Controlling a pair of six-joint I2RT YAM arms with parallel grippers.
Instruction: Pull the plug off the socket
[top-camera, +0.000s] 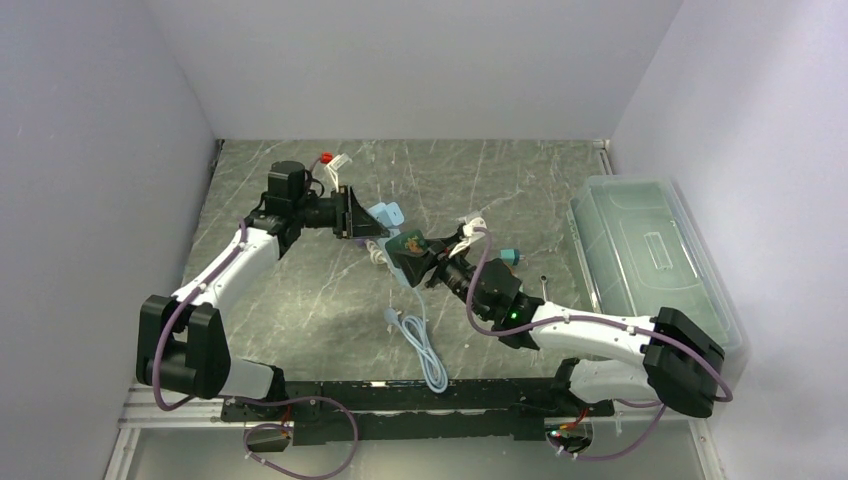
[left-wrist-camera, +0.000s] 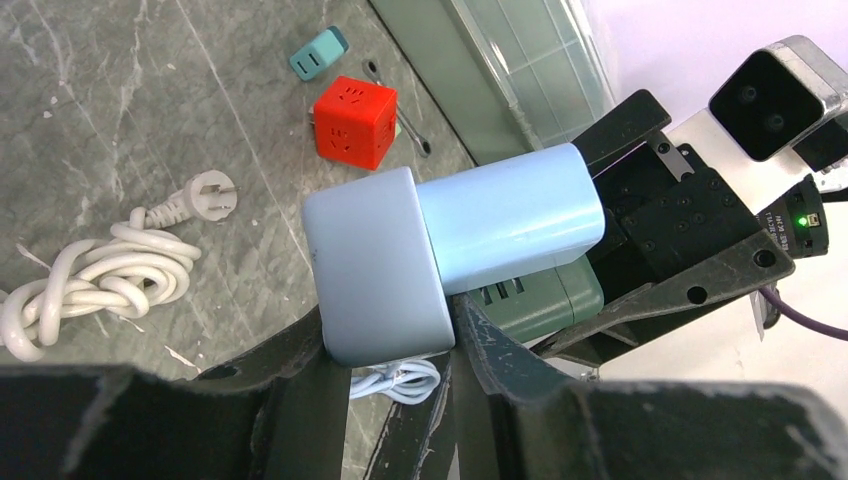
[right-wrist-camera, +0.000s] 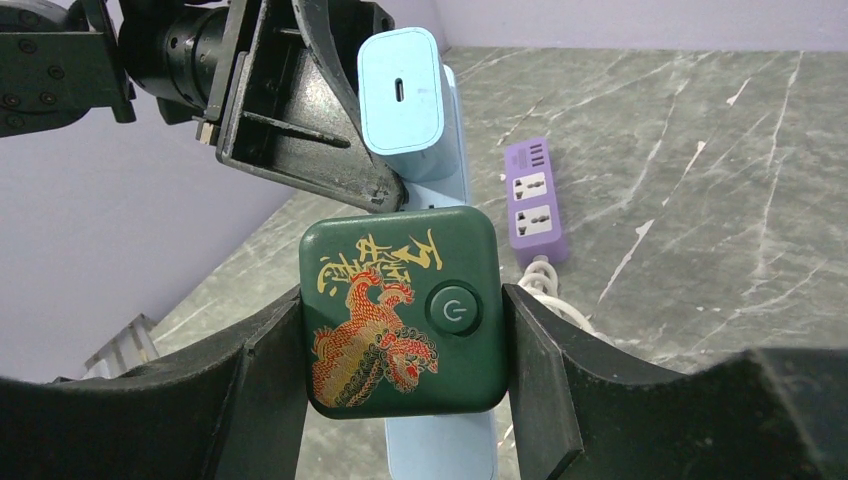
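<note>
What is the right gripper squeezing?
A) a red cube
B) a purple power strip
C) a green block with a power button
C: in the right wrist view, the right gripper has a finger pressed against each side of the green block.

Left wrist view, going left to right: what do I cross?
White cord → red cube socket → light blue charger → right arm's camera. Left out: the blue socket block and the green adapter, which overlap these.
</note>
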